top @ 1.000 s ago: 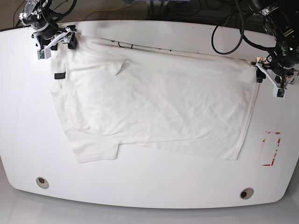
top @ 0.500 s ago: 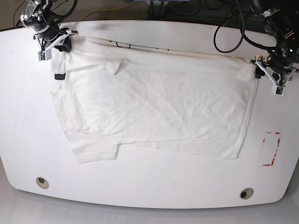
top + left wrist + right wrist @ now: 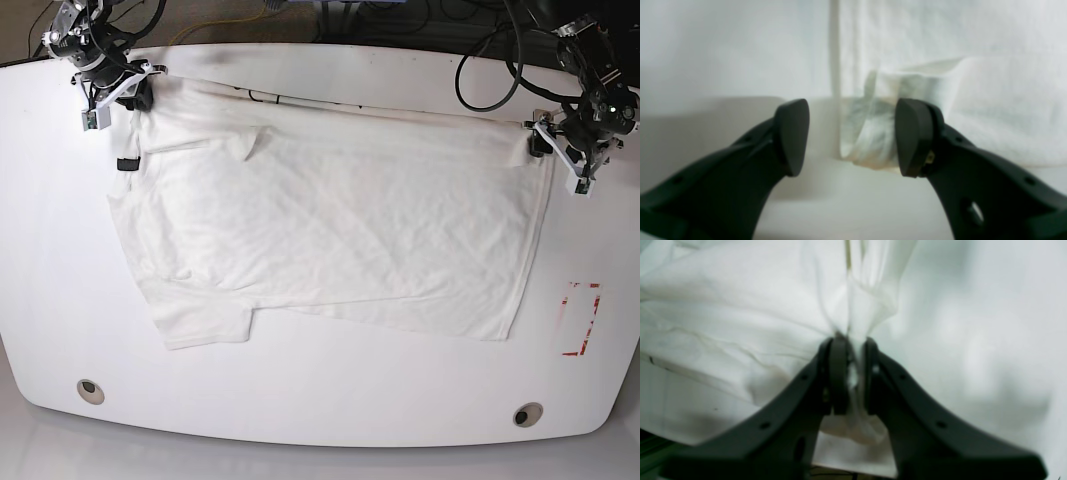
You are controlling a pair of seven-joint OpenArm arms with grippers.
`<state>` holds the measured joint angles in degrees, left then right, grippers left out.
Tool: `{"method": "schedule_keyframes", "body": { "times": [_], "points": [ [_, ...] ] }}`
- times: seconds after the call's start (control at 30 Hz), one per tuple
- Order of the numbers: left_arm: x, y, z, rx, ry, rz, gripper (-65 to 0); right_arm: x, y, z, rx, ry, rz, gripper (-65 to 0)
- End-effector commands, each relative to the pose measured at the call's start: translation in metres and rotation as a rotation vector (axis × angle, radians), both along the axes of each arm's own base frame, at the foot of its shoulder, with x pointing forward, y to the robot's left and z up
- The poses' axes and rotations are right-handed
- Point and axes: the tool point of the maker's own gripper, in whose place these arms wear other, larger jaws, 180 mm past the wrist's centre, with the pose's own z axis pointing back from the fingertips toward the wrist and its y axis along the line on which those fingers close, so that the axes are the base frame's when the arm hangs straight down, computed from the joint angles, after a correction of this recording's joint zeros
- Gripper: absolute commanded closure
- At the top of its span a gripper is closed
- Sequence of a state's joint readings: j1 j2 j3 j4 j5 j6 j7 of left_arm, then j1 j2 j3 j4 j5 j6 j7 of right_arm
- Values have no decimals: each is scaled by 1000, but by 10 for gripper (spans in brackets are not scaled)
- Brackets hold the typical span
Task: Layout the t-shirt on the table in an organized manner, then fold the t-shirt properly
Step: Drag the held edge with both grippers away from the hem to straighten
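The white t-shirt (image 3: 330, 230) lies spread on the white table (image 3: 320, 410) with its plain side up, sleeves toward the left. My right gripper (image 3: 135, 98) at the far left corner is shut on a bunched fold of the t-shirt (image 3: 773, 323); the right gripper (image 3: 850, 373) pinches the cloth between its pads. My left gripper (image 3: 542, 150) is at the far right hem corner. The left gripper (image 3: 851, 133) is open, with the folded corner of the t-shirt (image 3: 873, 133) lying between its fingers.
A red dashed rectangle (image 3: 581, 320) is marked near the right edge. Two grommet holes (image 3: 90, 390) (image 3: 527, 414) sit near the front edge. A small black tag (image 3: 127, 163) shows at the shirt's left side. Black cables (image 3: 490, 70) hang behind the table.
My left gripper has moved left and back onto the hem corner, which now lies slightly folded. My right gripper closed in on the shirt's far left corner and holds it.
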<state>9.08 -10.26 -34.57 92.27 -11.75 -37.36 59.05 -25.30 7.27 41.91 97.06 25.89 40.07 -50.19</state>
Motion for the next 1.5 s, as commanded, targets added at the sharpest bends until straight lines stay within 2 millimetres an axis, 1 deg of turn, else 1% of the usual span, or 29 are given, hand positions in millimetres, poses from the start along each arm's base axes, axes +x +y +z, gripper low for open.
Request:
{"method": "schedule_keyframes", "body": {
  "times": [0.0, 0.23, 0.3, 0.37, 0.47, 0.5, 0.53, 0.57, 0.6, 0.7, 0.83, 1.0, 1.03, 1.1, 1.17, 1.3, 1.47],
  "points": [
    [7, -3, 0, -7, -12, -25, -386, -6, -2, 1, -29, 36, 19, -89],
    [4, -6, -8, -22, 13, -29, -382, 1, -2, 12, -53, 7, 34, -89],
    [4, -7, -9, -22, 16, -30, -361, 1, -2, 12, -54, 4, 35, -89],
    [3, -7, -9, -21, 17, -30, -290, 2, -2, 13, -56, 2, 37, -89],
    [2, -7, -11, -23, 23, -28, -136, 2, -2, 13, -56, 2, 37, -89],
    [1, -6, -12, -23, 25, -23, -90, 2, -2, 13, -56, 2, 37, -89],
    [1, -6, -12, -23, 26, -23, -60, 2, -2, 13, -56, 2, 37, -89],
    [1, -6, -12, -21, 28, -22, -10, 3, -2, 13, -56, 0, 37, -89],
    [0, -6, -12, -21, 31, -22, 0, 3, -2, 13, -56, 0, 37, -89],
    [-3, -4, -11, -14, 33, -21, 0, 3, -2, 13, -56, 0, 37, -89],
    [-17, -3, -17, -11, 66, -21, 0, 1, -3, 13, -59, 5, 38, -89],
    [-31, -1, -16, 11, 82, -31, 0, -1, -5, 13, -65, 12, 41, -89],
    [-37, -1, -16, 18, 90, -37, 0, -5, -5, 12, -68, 23, 42, -89],
    [-44, -2, -16, 27, 101, -43, 0, -9, -10, 12, -83, 42, 52, -89],
    [-53, -3, -15, 35, 111, -52, 0, -11, -17, 17, -113, 57, 73, -89],
    [-67, -5, -11, 56, 123, -70, 0, -11, -20, 22, -134, 62, 87, -89],
    [-82, -8, -9, 69, 142, -85, 0, -20, -25, 23, -155, 87, 103, -89]
  ]
}}
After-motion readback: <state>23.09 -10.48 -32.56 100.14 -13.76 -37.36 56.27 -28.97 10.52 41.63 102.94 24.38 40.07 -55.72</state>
